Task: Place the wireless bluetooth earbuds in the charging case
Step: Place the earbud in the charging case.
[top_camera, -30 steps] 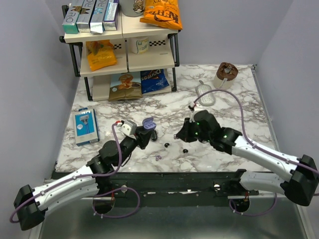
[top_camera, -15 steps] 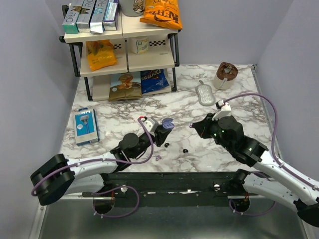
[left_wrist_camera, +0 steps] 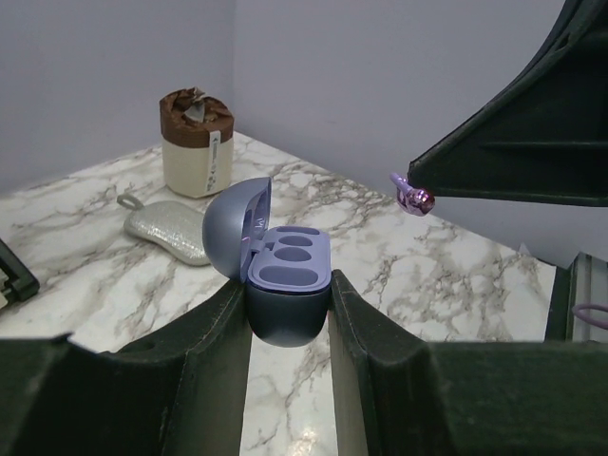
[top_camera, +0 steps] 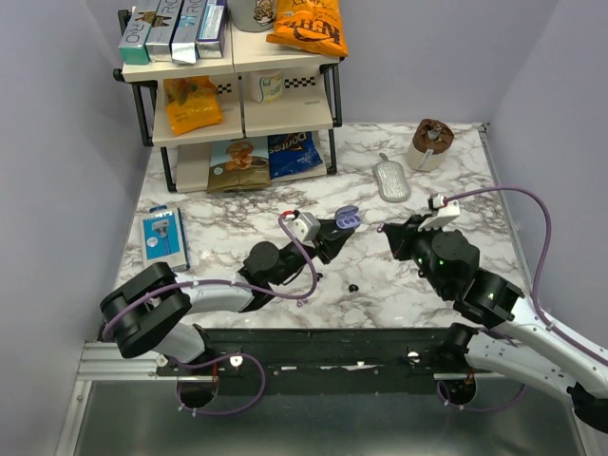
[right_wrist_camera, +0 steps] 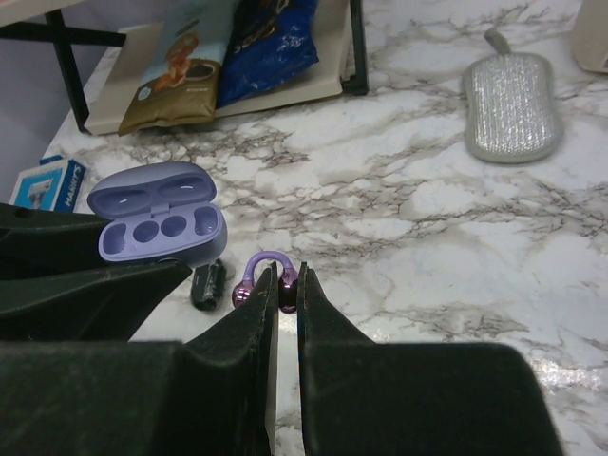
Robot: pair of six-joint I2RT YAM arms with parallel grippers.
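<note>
My left gripper [top_camera: 340, 228] is shut on the lavender charging case [top_camera: 347, 217] and holds it open above the table. The case's lid is up and its wells [left_wrist_camera: 290, 249] are empty. It also shows in the right wrist view [right_wrist_camera: 161, 226]. My right gripper [top_camera: 385, 229] is shut on a small earbud [right_wrist_camera: 261, 280], a pale purple arch with glossy dark rounded ends. This earbud hangs just right of the case in the left wrist view [left_wrist_camera: 415, 197]. A tiny black bud [top_camera: 353, 286] lies on the marble in front of both grippers.
A shelf rack [top_camera: 237, 95] with snack bags stands at the back left. A silver pouch [top_camera: 391, 180] and a brown-topped cup [top_camera: 430, 142] are at the back right. A blue box [top_camera: 161, 239] lies at the left. A short black piece [right_wrist_camera: 207, 283] lies below the case.
My left arm has reached right and further out, carrying the open case. My right gripper has drawn back to the right. The case and the held earbud now face each other closely.
</note>
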